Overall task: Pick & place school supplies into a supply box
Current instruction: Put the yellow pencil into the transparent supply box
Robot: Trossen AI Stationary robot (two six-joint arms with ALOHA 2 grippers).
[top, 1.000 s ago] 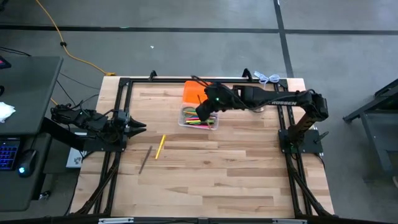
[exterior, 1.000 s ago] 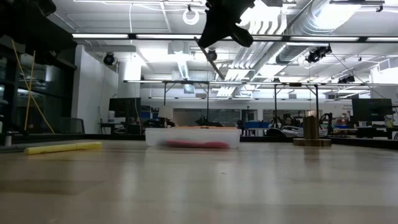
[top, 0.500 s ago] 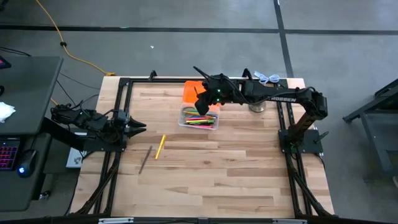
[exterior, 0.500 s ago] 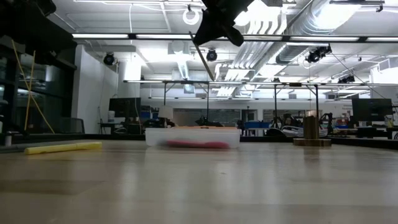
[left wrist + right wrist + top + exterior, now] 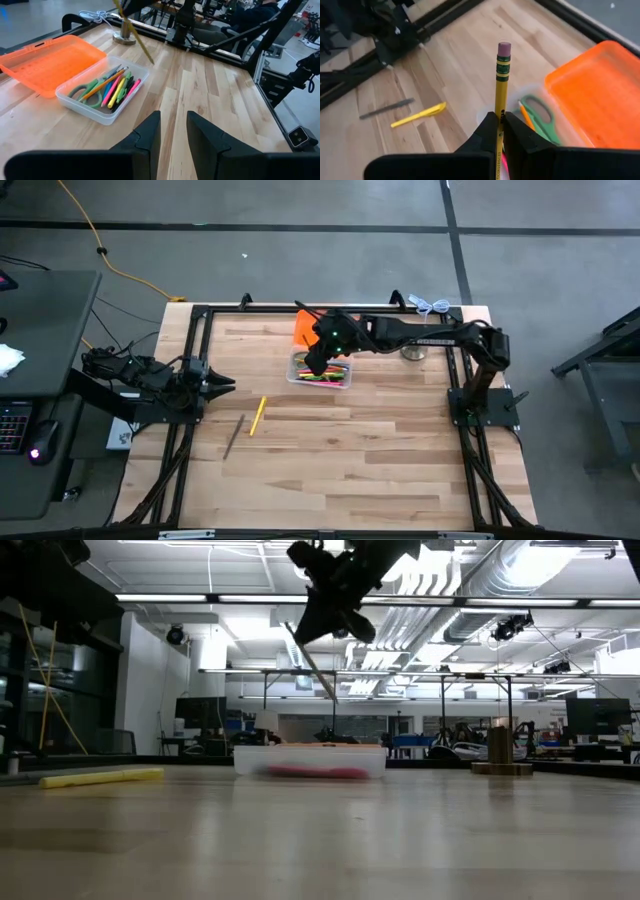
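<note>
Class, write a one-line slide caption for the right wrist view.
Right gripper shut on a yellow pencil above the supply box.

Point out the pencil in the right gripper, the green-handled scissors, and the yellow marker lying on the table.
pencil (image 5: 500, 85): right wrist view, on its yellow shaft below the eraser band.
green-handled scissors (image 5: 538, 113): right wrist view, on a green handle loop.
yellow marker (image 5: 257, 416): high view, on the middle of its barrel.

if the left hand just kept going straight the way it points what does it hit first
Probably the table top far ahead: in the left wrist view the supply box lies well to the left of the left hand's line, across bare table. Depth is unclear, so it might be the frame or the right arm's base beyond instead.
</note>
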